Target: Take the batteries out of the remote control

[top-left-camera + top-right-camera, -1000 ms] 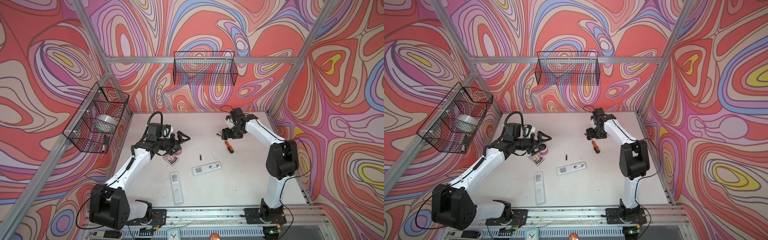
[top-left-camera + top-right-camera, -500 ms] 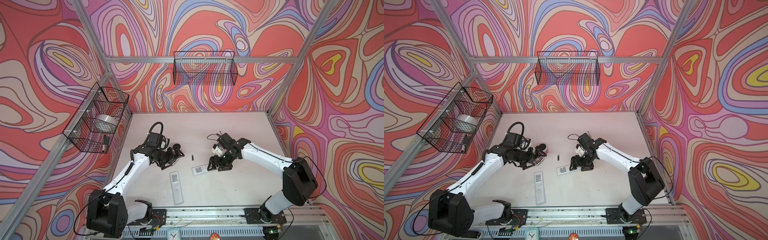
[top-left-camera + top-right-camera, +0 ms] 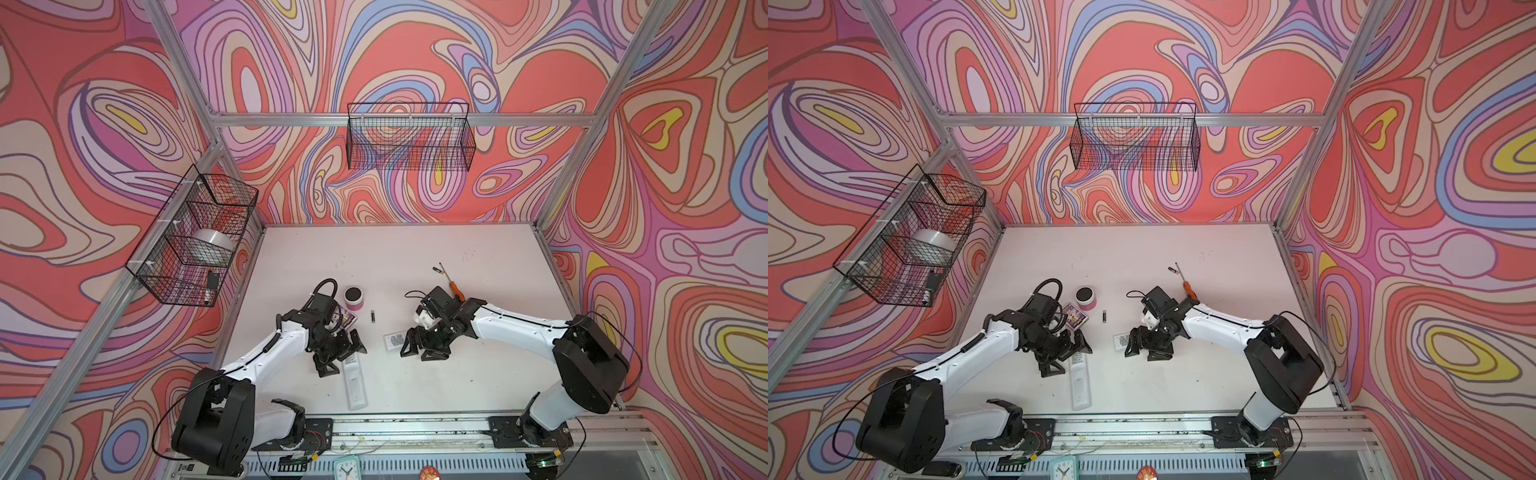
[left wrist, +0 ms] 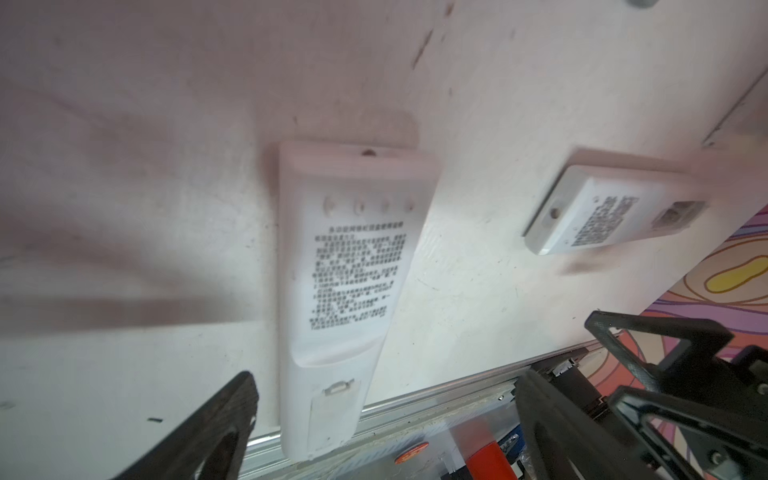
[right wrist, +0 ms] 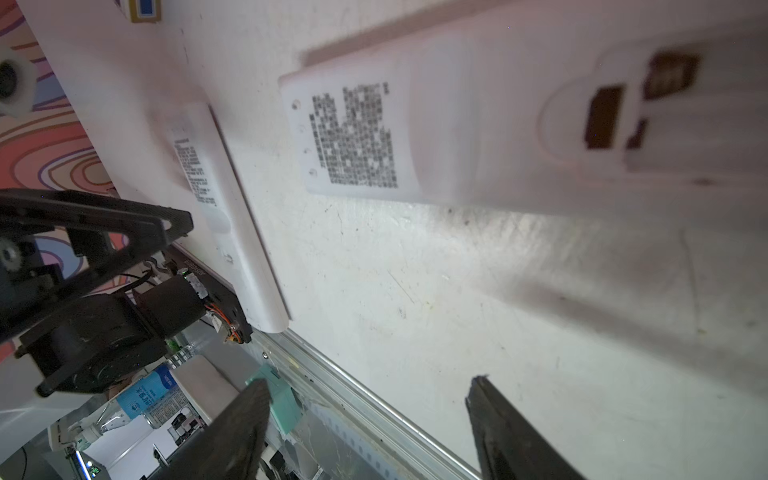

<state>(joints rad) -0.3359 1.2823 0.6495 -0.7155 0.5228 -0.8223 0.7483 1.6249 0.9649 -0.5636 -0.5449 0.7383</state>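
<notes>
Left gripper (image 3: 342, 354) spread wide, empty, over the far end of the long white remote (image 3: 356, 384) (label side up); right gripper (image 3: 420, 351) also spread, holding nothing, just beside the short remote (image 3: 394, 339). One battery (image 3: 373, 316) lies loose on the table (image 3: 457, 399) between the arms; a second battery (image 3: 437, 269) lies by the screwdriver (image 3: 454, 284) tip.

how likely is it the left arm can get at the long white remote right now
Probably yes. The left gripper hangs open over one end of the long white remote, which lies flat with nothing on it; the right gripper is away at the shorter remote.
</notes>
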